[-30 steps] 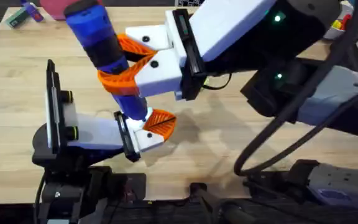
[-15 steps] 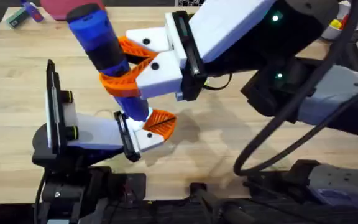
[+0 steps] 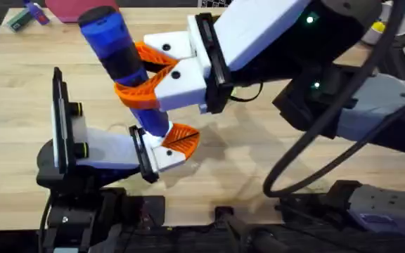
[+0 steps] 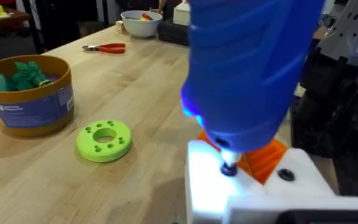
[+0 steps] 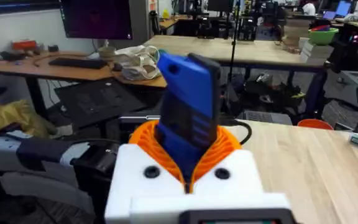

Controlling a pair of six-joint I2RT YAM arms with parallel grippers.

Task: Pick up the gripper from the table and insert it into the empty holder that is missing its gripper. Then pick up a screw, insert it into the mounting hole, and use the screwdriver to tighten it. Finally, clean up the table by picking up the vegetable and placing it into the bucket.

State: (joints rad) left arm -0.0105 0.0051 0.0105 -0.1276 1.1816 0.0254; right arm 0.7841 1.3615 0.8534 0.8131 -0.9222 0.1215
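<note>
Screwdriver point(image 3: 121, 60) in right gripper point(image 3: 146, 74)

The blue screwdriver point(image 3: 121, 67) stands tilted, its tip on the white holder point(image 3: 164, 156). The orange gripper point(image 3: 181, 138) seems seated there.

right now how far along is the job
Done: the orange ribbed plastic fingertip sits in the white blocky holder. In hand: the right gripper clamps the blue pen-shaped screwdriver, tip on a screw head. Left: finish tightening, then put the vegetable in the orange-brown blue-labelled bucket.
</note>
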